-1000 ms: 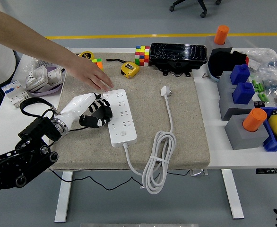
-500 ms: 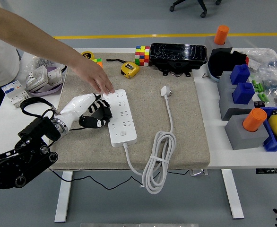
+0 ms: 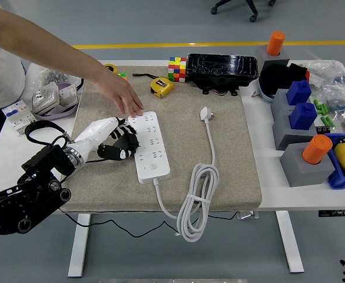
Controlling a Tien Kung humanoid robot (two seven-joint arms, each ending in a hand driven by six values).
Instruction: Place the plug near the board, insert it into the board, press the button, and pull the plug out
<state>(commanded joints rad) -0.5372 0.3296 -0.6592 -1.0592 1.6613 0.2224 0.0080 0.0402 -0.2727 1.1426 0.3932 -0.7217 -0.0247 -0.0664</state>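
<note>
A white power strip point(image 3: 149, 144) lies lengthwise on the beige mat point(image 3: 219, 171), its round button near the front end. The white plug point(image 3: 206, 114) lies loose on the mat to the right of the strip, its cord running down to a coil point(image 3: 195, 203) that hangs over the table's front edge. My left hand point(image 3: 118, 141) rests against the strip's left side, fingers curled and holding a black plug with a black cord. A person's hand point(image 3: 120, 94) reaches in from the upper left, its fingertips at the strip's far left corner. My right hand just shows at the bottom right corner.
At the mat's far edge sit a yellow tape measure point(image 3: 161, 86), a colour cube point(image 3: 176, 68) and a black box point(image 3: 222, 69). Grey and blue blocks with orange cylinders point(image 3: 317, 148) crowd the right side. A tray of white sockets point(image 3: 55, 97) stands at the left.
The person's hand has moved slightly toward the strip's far left corner. My left hand and the plug have stayed where they were.
</note>
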